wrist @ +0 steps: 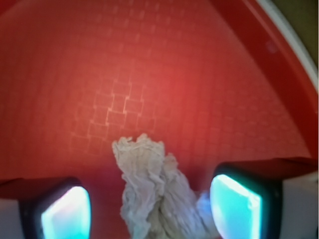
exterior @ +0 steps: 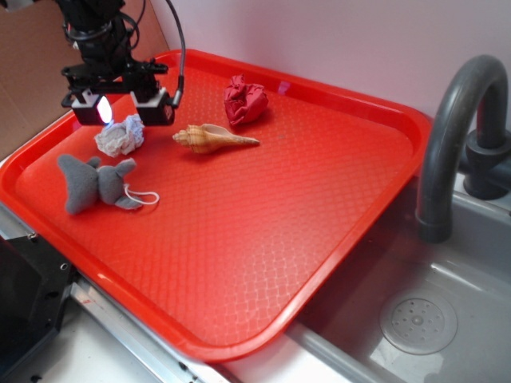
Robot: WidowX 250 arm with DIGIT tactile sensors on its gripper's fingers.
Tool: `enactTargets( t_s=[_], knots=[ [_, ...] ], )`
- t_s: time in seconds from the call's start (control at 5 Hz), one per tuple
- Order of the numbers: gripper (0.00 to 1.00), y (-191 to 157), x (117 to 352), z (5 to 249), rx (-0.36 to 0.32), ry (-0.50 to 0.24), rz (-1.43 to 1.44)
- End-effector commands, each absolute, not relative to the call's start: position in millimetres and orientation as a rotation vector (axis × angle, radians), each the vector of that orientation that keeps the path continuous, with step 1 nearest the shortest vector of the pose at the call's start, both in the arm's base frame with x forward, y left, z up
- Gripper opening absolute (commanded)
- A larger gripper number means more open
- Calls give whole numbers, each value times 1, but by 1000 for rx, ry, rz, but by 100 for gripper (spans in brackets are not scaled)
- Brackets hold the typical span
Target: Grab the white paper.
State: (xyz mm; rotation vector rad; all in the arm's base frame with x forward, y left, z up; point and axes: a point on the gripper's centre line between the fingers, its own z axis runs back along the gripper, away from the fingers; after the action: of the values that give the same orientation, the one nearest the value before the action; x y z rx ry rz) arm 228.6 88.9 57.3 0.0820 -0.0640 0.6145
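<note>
Over the red tray (exterior: 335, 199), the gripper (wrist: 149, 209) hovers wide open above the white paper (wrist: 154, 194).

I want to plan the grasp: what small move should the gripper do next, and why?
Probably move down. In the wrist view the white paper still lies below the open fingers of the gripper, low over the red tray.

Black arm (exterior: 96, 32), black cables, glowing pads on the pincer (exterior: 124, 112)

A kitchen-like setup: a grey faucet (exterior: 459, 136) over a sink (exterior: 415, 319) beside a red tray (exterior: 263, 239).
</note>
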Motion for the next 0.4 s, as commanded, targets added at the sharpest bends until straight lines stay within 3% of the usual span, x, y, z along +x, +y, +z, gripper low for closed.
enactTargets(
  t_s=[0.0,0.2],
  knots=[
    [98,95,218,41,118,-49,613],
    [0,94,218,40,116,-64,620]
  ],
)
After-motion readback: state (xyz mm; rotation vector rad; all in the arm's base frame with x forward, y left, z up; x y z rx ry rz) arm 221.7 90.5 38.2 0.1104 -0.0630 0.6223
